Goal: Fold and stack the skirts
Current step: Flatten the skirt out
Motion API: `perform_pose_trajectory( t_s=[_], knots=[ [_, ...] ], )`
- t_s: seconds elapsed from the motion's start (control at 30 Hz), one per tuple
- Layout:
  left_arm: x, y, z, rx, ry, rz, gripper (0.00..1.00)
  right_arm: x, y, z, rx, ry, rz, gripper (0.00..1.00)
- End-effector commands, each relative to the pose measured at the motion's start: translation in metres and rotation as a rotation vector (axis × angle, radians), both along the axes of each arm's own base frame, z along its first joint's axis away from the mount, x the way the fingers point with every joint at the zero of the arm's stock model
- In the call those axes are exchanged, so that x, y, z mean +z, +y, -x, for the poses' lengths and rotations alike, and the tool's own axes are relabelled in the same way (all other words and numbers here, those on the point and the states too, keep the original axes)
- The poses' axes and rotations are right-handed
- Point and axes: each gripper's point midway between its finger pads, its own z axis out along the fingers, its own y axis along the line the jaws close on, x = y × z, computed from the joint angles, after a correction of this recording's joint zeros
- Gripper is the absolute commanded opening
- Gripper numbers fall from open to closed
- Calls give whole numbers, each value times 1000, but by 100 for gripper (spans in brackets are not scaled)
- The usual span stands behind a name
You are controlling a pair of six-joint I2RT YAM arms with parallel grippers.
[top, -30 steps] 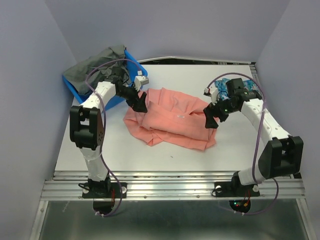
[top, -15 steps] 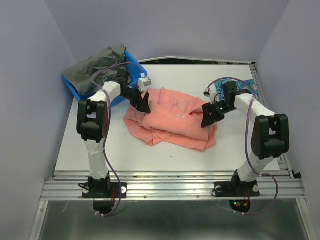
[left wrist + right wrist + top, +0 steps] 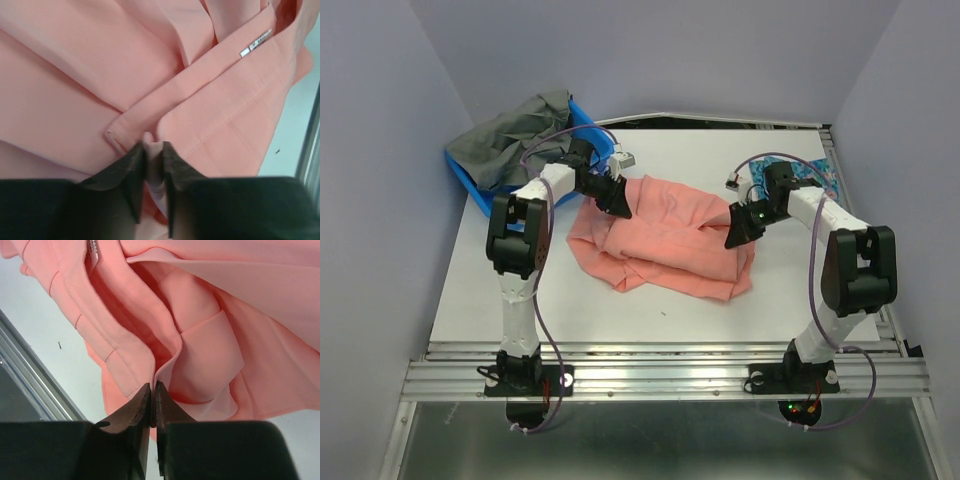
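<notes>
One salmon-pink skirt [image 3: 665, 235] lies mid-table, its white tag [image 3: 255, 44] unreadable. The left gripper [image 3: 620, 205] and right gripper [image 3: 735, 236] each pinch its cloth. One blue floral skirt [image 3: 828, 178] lies far right.

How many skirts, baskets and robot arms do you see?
Skirts: 3, pink skirt, blue flowered skirt and grey skirt
Baskets: 1, blue basket
Robot arms: 2, left arm and right arm
Total: 6
</notes>
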Motion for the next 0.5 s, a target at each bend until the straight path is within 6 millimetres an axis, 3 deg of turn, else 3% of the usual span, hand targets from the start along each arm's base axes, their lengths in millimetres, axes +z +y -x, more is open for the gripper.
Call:
perform_pose_trajectory(
  t_s=[0.0, 0.13, 0.27, 0.43, 0.47],
  knots=[
    [40, -7, -11, -8, -75, 82, 20, 25, 0, -18, 25, -117, -27, 9],
    [60, -7, -8, 6, -84, 105, 1, 34, -9, -18, 30, -163, 15, 1],
    [85, 2, -9, 35, -155, 98, 0, 47, -19, -21, 18, -215, 58, 1],
    [164, 25, -36, 155, -393, 79, 0, 83, -39, -53, -32, -363, 145, 1],
    [179, 27, -40, 179, -438, 75, 0, 104, -43, -68, -50, -430, 168, 1]
  ],
)
